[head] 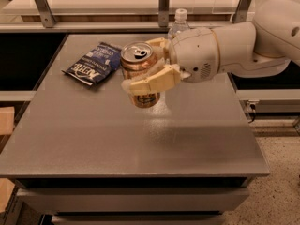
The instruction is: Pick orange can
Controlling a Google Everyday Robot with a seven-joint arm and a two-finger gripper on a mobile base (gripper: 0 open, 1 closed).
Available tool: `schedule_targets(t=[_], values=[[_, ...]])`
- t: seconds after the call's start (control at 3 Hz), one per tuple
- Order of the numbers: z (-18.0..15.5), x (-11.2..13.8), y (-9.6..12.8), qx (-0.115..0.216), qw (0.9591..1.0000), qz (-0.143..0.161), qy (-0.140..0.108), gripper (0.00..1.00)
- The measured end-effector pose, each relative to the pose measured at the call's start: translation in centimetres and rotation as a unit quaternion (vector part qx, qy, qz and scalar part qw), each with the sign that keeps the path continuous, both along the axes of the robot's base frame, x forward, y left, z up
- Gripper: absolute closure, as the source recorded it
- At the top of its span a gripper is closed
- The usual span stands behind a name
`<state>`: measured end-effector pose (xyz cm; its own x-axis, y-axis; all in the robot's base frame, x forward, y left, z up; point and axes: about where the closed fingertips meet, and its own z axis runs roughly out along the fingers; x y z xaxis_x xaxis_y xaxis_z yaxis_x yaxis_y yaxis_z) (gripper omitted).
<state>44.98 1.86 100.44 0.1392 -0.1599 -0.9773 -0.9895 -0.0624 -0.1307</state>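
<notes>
The orange can (138,60) is a small golden-orange drink can with a silver pull-tab top, tilted slightly. My gripper (151,69) is shut on it: one cream finger (152,81) crosses its front, the other sits behind it. The can hangs well above the grey table (140,144), near the table's middle. My white arm (243,41) reaches in from the right. The can's lower part shows below the front finger.
A dark blue snack bag (92,63) lies on the table at the back left. A clear water bottle (178,23) stands at the back, partly hidden behind my wrist. A shelf frame with metal posts (163,3) runs behind the table.
</notes>
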Motion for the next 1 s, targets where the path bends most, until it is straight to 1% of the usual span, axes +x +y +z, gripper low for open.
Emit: schedule_targets(t=[0.33,0.67,1.0], values=[[1.6,-0.2,-0.1,0.003,0.9999,-0.001,0.010,1.00],[3.0,-0.4,-0.1,-0.003,0.9999,-0.004,0.011,1.00],[3.9,-0.6,-0.3,-0.011,0.9999,-0.009,0.008,1.00]])
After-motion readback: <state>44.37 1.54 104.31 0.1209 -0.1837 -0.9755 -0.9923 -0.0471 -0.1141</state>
